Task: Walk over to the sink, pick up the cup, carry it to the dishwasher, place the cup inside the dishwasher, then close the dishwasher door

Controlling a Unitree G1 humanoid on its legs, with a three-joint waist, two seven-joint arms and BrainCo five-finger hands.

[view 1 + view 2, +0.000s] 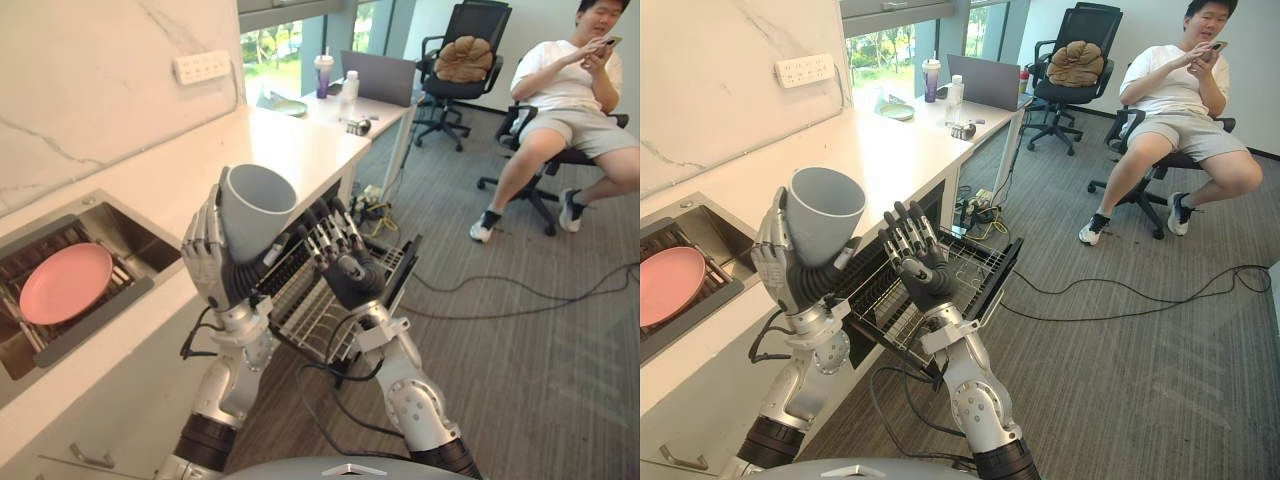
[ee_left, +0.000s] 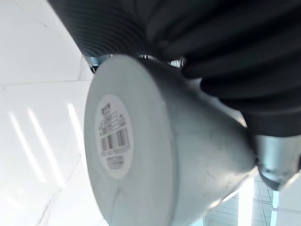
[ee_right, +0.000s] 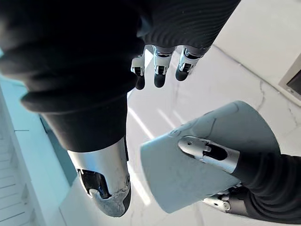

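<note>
The matte grey cup (image 1: 250,225), smooth and tapered, mouth tilting up, is sitting at centre frame in the left hand (image 1: 210,255), whose fingers are curling around its wall. Just right of it you are showing the right hand (image 1: 345,265) with fingers spread and grasping nothing, above the wire dishwasher rack (image 1: 315,310). A round pink plate (image 1: 65,283) is lying in the steel sink (image 1: 128,232), lower left.

We are seeing a pale grey cup (image 1: 255,205), a pink plate (image 1: 65,283) and a white, grey-veined marble wall (image 1: 90,90).
</note>
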